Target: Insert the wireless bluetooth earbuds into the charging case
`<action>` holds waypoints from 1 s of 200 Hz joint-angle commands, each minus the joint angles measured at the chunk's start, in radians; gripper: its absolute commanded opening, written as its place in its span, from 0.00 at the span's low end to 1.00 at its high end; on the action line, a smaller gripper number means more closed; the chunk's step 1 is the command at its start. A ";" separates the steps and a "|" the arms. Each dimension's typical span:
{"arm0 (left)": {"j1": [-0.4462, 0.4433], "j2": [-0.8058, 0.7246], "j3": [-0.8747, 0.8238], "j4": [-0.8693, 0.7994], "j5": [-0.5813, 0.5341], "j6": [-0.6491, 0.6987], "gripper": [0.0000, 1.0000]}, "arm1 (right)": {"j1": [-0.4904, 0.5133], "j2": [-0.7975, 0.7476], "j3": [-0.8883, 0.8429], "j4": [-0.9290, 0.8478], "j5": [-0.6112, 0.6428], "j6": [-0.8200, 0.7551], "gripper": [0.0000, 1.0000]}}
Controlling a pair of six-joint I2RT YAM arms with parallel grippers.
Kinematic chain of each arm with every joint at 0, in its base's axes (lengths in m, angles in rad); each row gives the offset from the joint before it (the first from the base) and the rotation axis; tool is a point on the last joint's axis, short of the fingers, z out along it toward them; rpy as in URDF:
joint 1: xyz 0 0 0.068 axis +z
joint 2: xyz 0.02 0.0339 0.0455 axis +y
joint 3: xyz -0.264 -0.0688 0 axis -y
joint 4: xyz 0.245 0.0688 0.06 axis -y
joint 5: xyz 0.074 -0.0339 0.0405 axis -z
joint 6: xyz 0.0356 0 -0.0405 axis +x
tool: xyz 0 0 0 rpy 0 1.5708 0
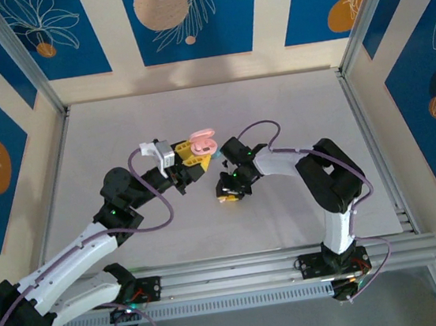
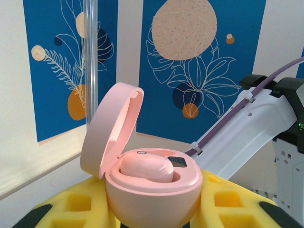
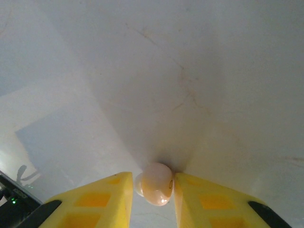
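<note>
Left end effector (image 2: 152, 211) is clamping the open pink charging case (image 2: 152, 194), seated earbud (image 2: 146, 168) sitting in its well. Right end effector (image 3: 152, 191) is pinching the loose earbud (image 3: 154, 183) against the worktop (image 3: 190, 71), jaws narrow.

Top cam: fixed high behind both bases, tilted down, far enough back to take in the whole surface (image 1: 275, 108), left arm (image 1: 71, 260), right arm (image 1: 324, 182) and several blue wall panels (image 1: 184, 16).

Left wrist cam: just behind the left claw (image 2: 153, 192), aimed roughly level at the walls. Very close, charging case (image 2: 142, 206) large at lower middle.

Right wrist cam: behind the right claw (image 3: 152, 176), pointing steeply down, close to the surface, earbud (image 3: 154, 185) between the fingertips at the bottom edge.

Overlap: top and left wrist share case, right arm and walls. Top and right wrist share the surface patch under the right claw.
</note>
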 commanded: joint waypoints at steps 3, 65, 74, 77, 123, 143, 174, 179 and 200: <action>-0.007 -0.011 0.001 0.018 -0.011 0.012 0.31 | 0.008 0.008 -0.006 0.017 -0.040 0.003 0.31; -0.007 -0.004 0.005 0.022 -0.008 0.007 0.31 | 0.025 0.063 0.031 -0.039 0.011 -0.023 0.27; -0.006 -0.005 0.005 0.020 -0.008 0.008 0.31 | 0.029 0.070 0.034 -0.031 0.011 -0.024 0.27; -0.006 -0.004 0.004 0.021 -0.008 0.008 0.31 | 0.030 0.070 0.033 -0.028 0.009 -0.023 0.27; -0.007 -0.006 0.004 0.019 -0.009 0.008 0.31 | 0.026 0.065 0.029 0.005 -0.001 -0.009 0.23; -0.007 -0.006 0.004 0.019 -0.011 0.008 0.31 | 0.021 0.035 0.016 0.016 0.001 -0.003 0.20; -0.007 -0.006 0.003 0.012 -0.015 0.014 0.31 | 0.003 -0.069 -0.024 0.021 0.026 -0.002 0.19; -0.006 -0.005 0.004 0.010 -0.017 0.015 0.31 | -0.003 -0.089 -0.032 0.021 0.028 -0.004 0.19; -0.007 0.001 0.003 -0.007 -0.025 0.027 0.31 | -0.029 -0.190 -0.066 0.000 0.043 -0.017 0.19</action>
